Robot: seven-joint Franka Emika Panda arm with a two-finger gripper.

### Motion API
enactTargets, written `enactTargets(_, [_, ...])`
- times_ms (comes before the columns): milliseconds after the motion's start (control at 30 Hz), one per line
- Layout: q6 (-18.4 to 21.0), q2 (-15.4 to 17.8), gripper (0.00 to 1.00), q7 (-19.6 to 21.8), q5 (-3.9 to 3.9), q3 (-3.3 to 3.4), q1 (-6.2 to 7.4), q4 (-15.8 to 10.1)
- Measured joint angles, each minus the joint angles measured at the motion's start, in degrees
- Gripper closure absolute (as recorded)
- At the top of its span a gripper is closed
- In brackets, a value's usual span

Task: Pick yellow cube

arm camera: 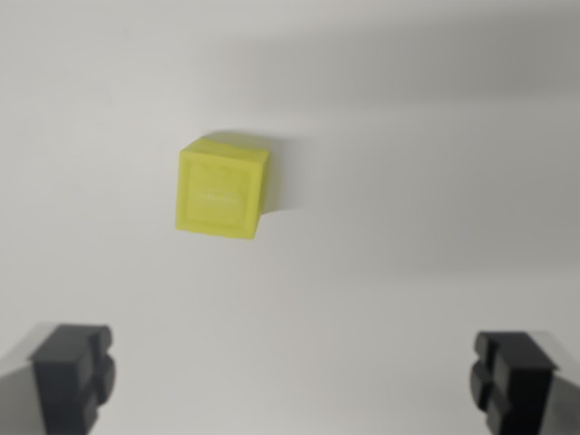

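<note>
A yellow cube (221, 187) rests on a plain white surface, a little left of the middle of the wrist view and slightly turned. My gripper (292, 379) is open, its two dark fingertips showing at the bottom left (72, 372) and bottom right (515, 376) corners. Nothing lies between them. The cube sits above the fingertips in the picture, apart from both, closer to the left one's side.
The white surface (408, 272) fills the whole view. A soft grey shadow band runs across the upper right.
</note>
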State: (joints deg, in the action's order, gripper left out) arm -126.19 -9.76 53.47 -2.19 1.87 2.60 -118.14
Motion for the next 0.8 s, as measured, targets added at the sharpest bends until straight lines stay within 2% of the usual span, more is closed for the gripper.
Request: enactTargets(800, [-5.93,-2.92,0.00,3.07,0.01,0.00,1.43,-2.62])
